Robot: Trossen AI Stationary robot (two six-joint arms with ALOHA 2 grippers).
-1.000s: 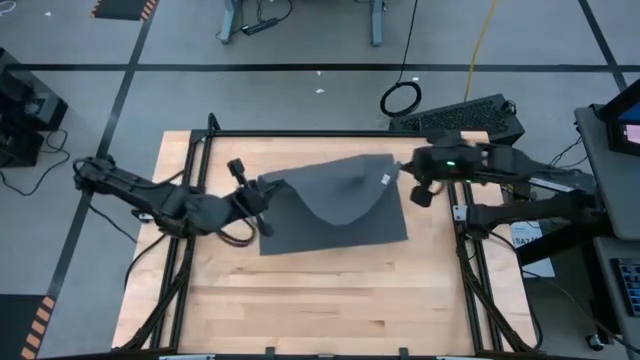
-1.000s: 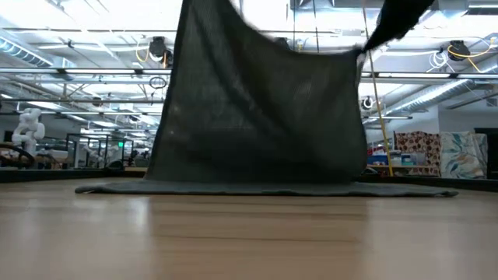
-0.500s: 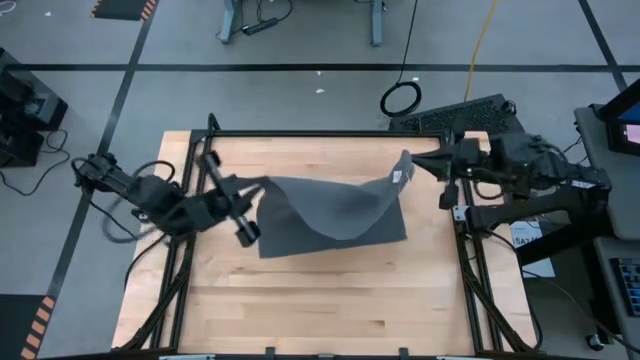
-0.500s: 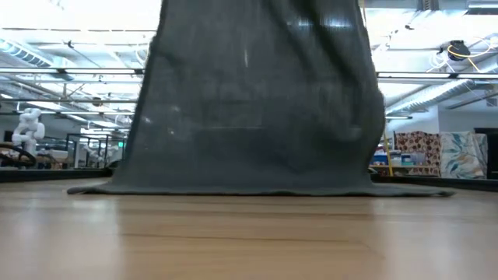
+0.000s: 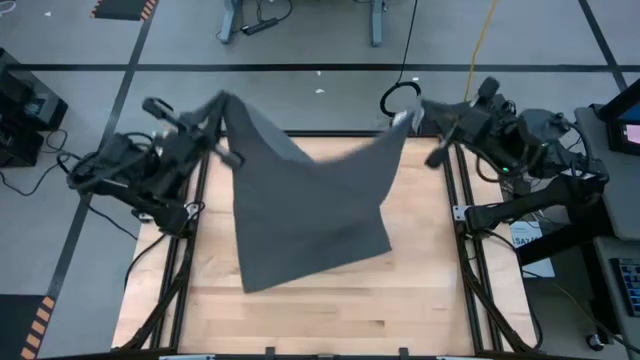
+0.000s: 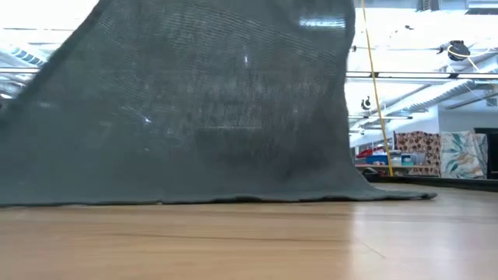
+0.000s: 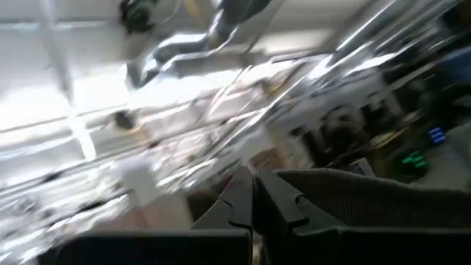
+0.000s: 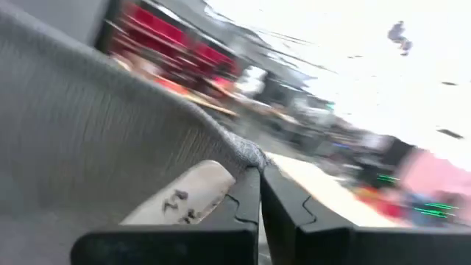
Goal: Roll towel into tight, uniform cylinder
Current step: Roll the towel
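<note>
The dark grey towel [image 5: 310,200] hangs as a wide sheet between my two grippers, raised high over the far part of the wooden table [image 5: 320,320]. Its lower edge [image 6: 233,199] lies on the tabletop. My left gripper [image 5: 216,106] is shut on the far left corner and my right gripper [image 5: 412,118] on the far right corner, beside the white tag [image 8: 188,193]. In the low view the towel [image 6: 194,109] fills most of the picture and both grippers are out of it. My left gripper pinches the towel's far left corner [image 7: 294,193] between its two shut fingers, pointing slantwise upward. The cloth hangs down from there to the table. My right gripper pinches the far right corner [image 8: 246,156] between its shut fingers, right by the white tag, coming about level from the table's right side. The top edge [image 8: 132,88] runs off toward the other arm.
Black frame rails [image 5: 190,250] run along the table's left, right and far sides. A keyboard [image 5: 455,112] and a coiled cable [image 5: 400,98] lie on the floor beyond the far edge. Bare wood shows along the table's near edge [image 5: 320,330].
Both grippers, still shut on their corners, have risen, moved toward the far edge and apart, and tipped upward. The towel's far edge has gone up with them, its sagging middle has been drawn out, and its lower edge stays on the table.
</note>
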